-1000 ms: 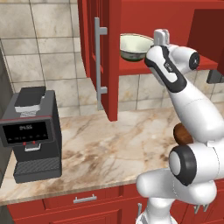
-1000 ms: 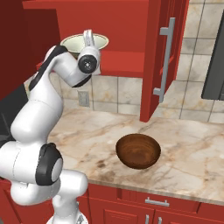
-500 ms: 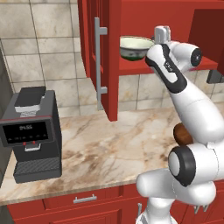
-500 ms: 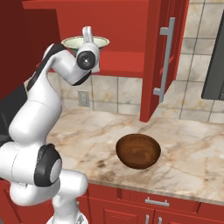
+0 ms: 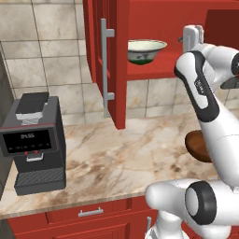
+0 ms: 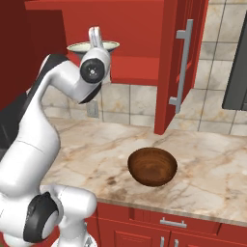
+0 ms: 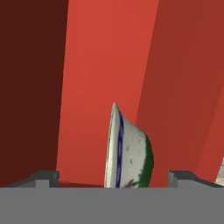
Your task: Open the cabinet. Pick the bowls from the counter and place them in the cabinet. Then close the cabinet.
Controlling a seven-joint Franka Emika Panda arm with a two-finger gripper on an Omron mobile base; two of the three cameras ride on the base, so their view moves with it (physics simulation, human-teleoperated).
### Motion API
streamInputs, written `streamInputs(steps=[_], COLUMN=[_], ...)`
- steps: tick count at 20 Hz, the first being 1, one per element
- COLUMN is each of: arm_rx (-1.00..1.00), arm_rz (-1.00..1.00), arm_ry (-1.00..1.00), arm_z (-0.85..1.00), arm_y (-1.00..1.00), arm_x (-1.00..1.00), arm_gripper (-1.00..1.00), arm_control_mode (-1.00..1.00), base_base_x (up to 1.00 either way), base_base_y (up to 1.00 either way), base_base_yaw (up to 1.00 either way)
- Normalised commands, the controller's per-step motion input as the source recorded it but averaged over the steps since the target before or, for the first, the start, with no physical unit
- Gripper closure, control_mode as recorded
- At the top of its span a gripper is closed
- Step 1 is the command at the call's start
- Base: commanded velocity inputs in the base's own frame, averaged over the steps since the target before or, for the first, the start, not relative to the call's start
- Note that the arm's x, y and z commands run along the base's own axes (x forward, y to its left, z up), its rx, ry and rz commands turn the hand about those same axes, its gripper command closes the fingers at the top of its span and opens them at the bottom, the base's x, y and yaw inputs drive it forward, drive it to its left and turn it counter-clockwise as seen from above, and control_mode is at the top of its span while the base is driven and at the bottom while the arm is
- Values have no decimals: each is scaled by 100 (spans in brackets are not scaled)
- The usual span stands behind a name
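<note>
You see the pincer [image 7: 113,177] reaching into the open cabinet [image 5: 154,18], with its two dark tips spread wide at the bottom of the hand view. The ceramic bowl [image 7: 127,151] stands between those tips, seen edge-on because the hand is rolled; its lower part is cut off by the bottom of that view. The tips do not touch it, so the pincer is open. From the left base view the ceramic bowl [image 5: 146,50] sits upright on the red shelf [image 5: 161,70], just beyond the hand. In the right base view the wrist covers most of the ceramic bowl [image 6: 91,46], and you make out only its pale rim; the fingers themselves stick up in front of it. The wooden bowl [image 6: 152,166] rests on the counter [image 6: 202,159], well below the pincer. In the left base view the forearm hides only the right end of the wooden bowl [image 5: 196,144]. The coffee machine [image 5: 35,142] stands far off to the side on the counter.
</note>
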Motion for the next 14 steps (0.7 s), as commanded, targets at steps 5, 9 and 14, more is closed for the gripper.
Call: streamInputs(steps=[5, 9, 14], arm_rx=[-18, -34, -49], arm_rz=[0, 0, 4], arm_ry=[7, 11, 21], arm_z=[1, -12, -53], arm_y=[-54, -49, -33], arm_x=[-100, -100, -91], arm_gripper=[-100, -100, -100], arm_control_mode=[-100, -100, -100], base_base_x=[0, 0, 0], base_base_y=[0, 0, 0], base_base_yaw=[0, 0, 0])
